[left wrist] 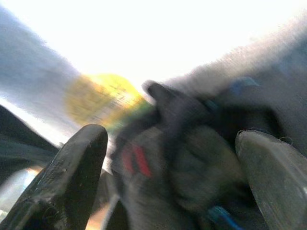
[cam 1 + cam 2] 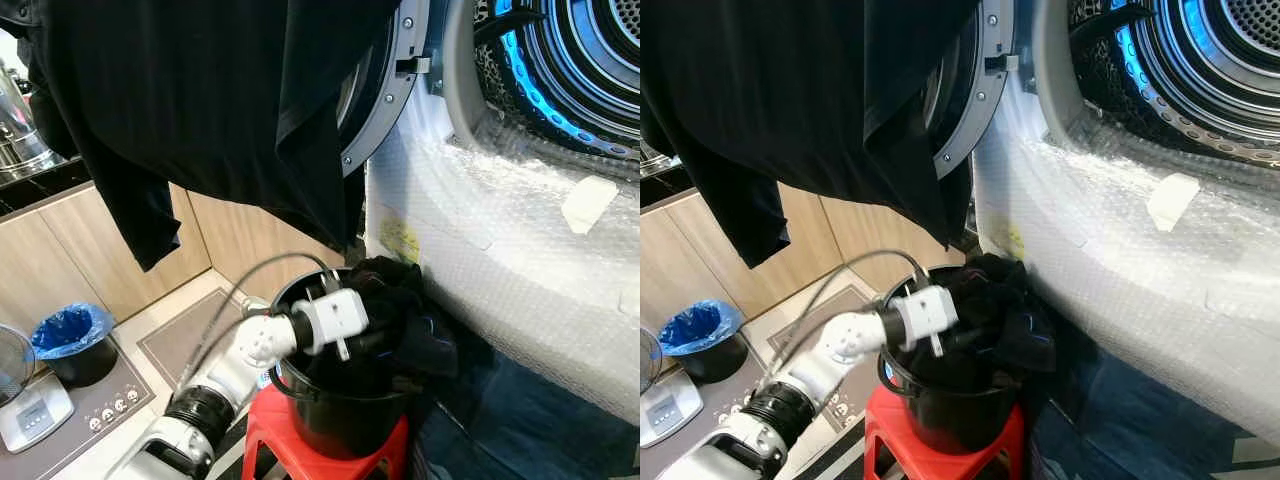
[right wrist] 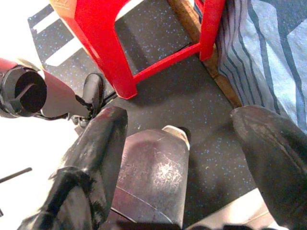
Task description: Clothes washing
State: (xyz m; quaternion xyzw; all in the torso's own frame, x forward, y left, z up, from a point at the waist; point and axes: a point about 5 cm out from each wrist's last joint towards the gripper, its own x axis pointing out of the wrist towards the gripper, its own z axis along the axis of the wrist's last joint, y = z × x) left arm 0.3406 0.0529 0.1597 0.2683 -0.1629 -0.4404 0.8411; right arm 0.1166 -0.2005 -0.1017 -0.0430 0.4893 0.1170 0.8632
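A black bucket (image 2: pixel 340 415) stands on a red stool (image 2: pixel 262 432) in front of the washing machine. Dark clothes (image 2: pixel 405 310) with blue trim are heaped in it and spill over its right rim. My left gripper (image 1: pixel 172 143) reaches into the bucket, open, with the dark clothes just beyond its fingers (image 1: pixel 72 172); its fingertips are uncovered, just short of the pile. A large black garment (image 2: pixel 220 100) hangs from above the frame across the open washer door (image 2: pixel 395 90). The drum (image 2: pixel 580 60) gapes at upper right. My right gripper (image 3: pixel 180 124) hangs open above the floor beside the stool.
Bubble wrap (image 2: pixel 500 230) covers the washer's front. A blue-lined bin (image 2: pixel 72 335) and a white scale (image 2: pixel 30 410) stand at the left by wooden cabinets. Striped blue cloth (image 2: pixel 520 420) lies on the floor right of the stool.
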